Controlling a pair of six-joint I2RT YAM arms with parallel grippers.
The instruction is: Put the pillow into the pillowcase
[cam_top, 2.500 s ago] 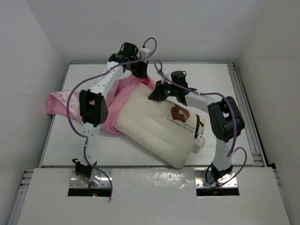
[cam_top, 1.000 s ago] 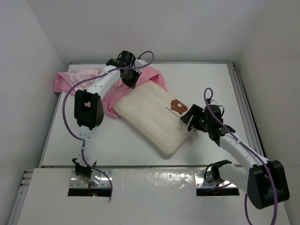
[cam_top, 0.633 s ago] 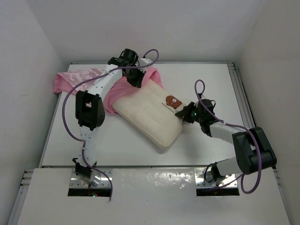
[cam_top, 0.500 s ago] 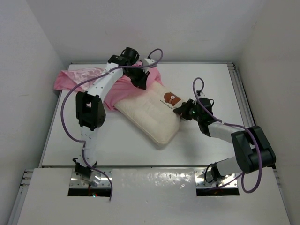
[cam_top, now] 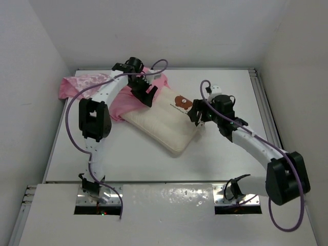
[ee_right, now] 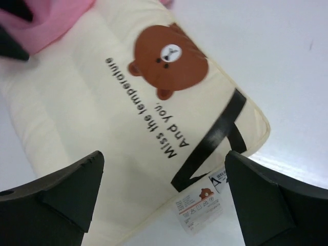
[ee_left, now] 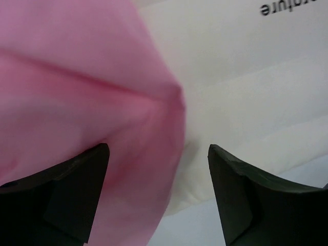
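White table [cam_top: 128,159], white walls on three sides.

- Pillow [cam_top: 166,125]: lies slantwise mid-table with the bear print [ee_right: 169,56] up and the tag [ee_right: 199,207] at its right end.
- Pillowcase [cam_top: 87,84]: pink, bunched at the far left. One edge is draped over the pillow's far left corner.
- My left gripper [ee_left: 159,200]: at that corner, jaws apart. Pink cloth and pillow lie between my fingers [ee_left: 77,195], and nothing is pinched.
- My right gripper [ee_right: 161,200]: over the pillow's right end near the tag, jaws spread wide, holding nothing.
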